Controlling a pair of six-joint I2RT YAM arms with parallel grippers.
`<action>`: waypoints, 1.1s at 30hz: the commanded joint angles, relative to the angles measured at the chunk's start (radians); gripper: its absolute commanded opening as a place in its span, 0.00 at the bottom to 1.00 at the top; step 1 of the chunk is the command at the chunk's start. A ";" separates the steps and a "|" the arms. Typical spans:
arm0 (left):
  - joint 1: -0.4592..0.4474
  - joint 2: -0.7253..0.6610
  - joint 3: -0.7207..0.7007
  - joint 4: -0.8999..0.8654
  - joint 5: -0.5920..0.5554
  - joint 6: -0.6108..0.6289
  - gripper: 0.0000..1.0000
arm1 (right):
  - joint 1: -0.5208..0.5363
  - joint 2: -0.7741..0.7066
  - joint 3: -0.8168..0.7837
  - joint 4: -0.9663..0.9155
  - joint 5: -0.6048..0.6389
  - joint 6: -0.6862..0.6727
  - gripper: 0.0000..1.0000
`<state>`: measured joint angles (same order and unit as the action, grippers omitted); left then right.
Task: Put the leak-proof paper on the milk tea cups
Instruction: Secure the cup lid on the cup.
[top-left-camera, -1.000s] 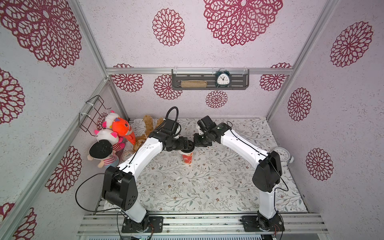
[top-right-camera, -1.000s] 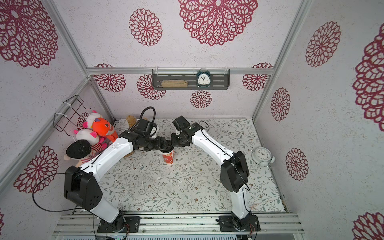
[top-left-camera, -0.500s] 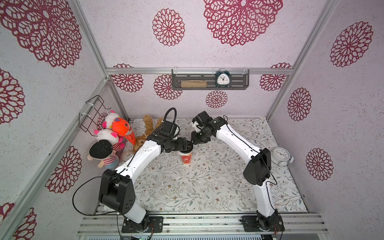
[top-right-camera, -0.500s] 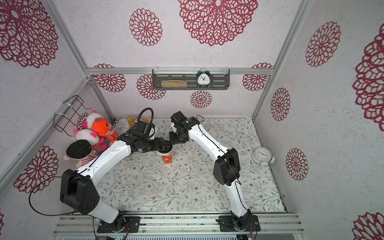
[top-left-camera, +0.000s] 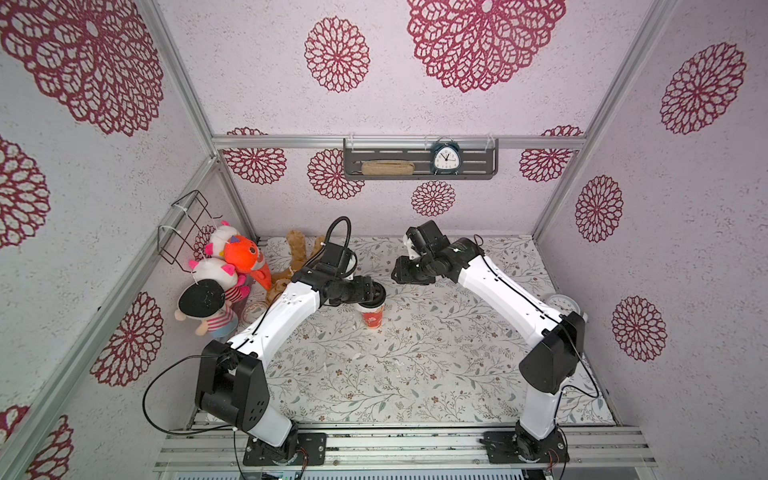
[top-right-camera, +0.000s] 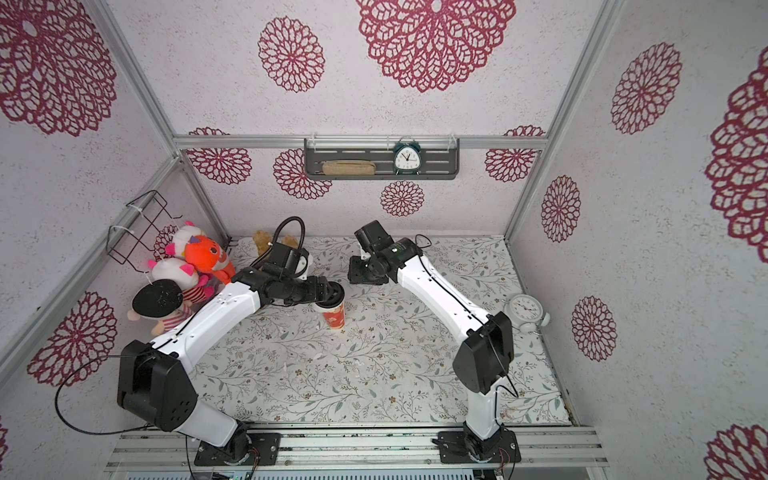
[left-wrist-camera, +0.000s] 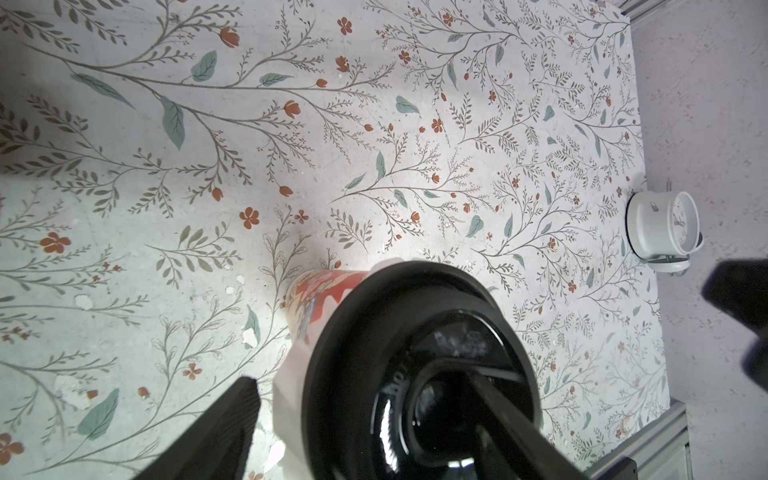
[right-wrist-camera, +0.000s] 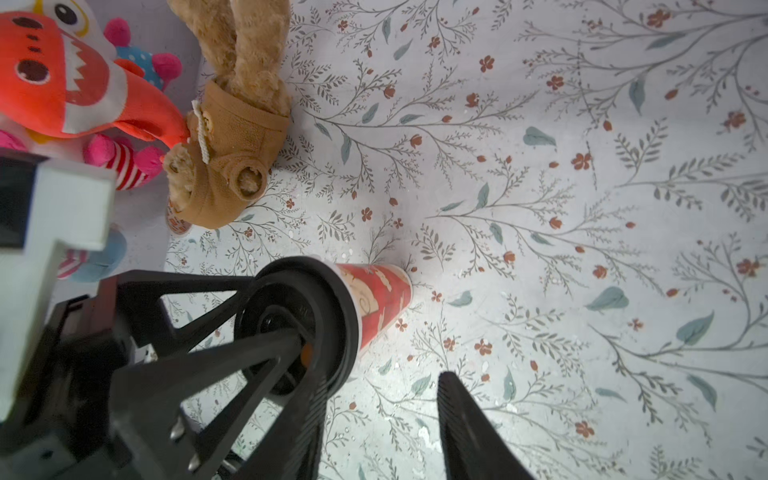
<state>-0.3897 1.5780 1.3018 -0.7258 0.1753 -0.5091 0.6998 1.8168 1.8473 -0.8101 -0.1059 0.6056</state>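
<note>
The milk tea cup (top-left-camera: 372, 320) (top-right-camera: 335, 319) stands upright mid-table, red print low on its wall (left-wrist-camera: 316, 295) (right-wrist-camera: 382, 299). A black round lid (left-wrist-camera: 419, 357) (right-wrist-camera: 299, 316) sits over its mouth. My left gripper (top-left-camera: 371, 293) (left-wrist-camera: 359, 376) is shut on that lid, one finger (left-wrist-camera: 220, 428) outside the rim, the other across the lid's top. A white creased edge (left-wrist-camera: 291, 382) pokes out under the lid; it looks like the leak-proof paper. My right gripper (top-left-camera: 404, 275) (right-wrist-camera: 386, 386) hangs open and empty, behind and to the right of the cup.
Plush toys (top-left-camera: 232, 266) (right-wrist-camera: 62, 83) crowd the back left corner. A white alarm clock (top-left-camera: 563, 302) (top-right-camera: 527, 309) (left-wrist-camera: 665, 226) stands at the table's right edge. A wire basket (top-left-camera: 183, 228) hangs on the left wall, a shelf (top-left-camera: 419, 164) on the back wall.
My right gripper has let go at the cup's top, opened, and risen, moving slightly to the right. The left gripper stays on the lid.
</note>
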 joint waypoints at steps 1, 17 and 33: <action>0.011 0.095 -0.086 -0.327 -0.095 0.050 0.81 | 0.026 -0.031 -0.083 0.067 -0.014 0.104 0.46; 0.015 0.123 -0.058 -0.325 -0.089 0.057 0.81 | 0.082 0.022 -0.117 0.131 -0.040 0.159 0.43; 0.015 0.123 -0.067 -0.317 -0.086 0.059 0.81 | 0.089 0.053 -0.109 0.119 -0.025 0.163 0.40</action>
<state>-0.3805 1.6085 1.3323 -0.7418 0.1947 -0.5018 0.7807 1.8450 1.7042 -0.7006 -0.1349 0.7612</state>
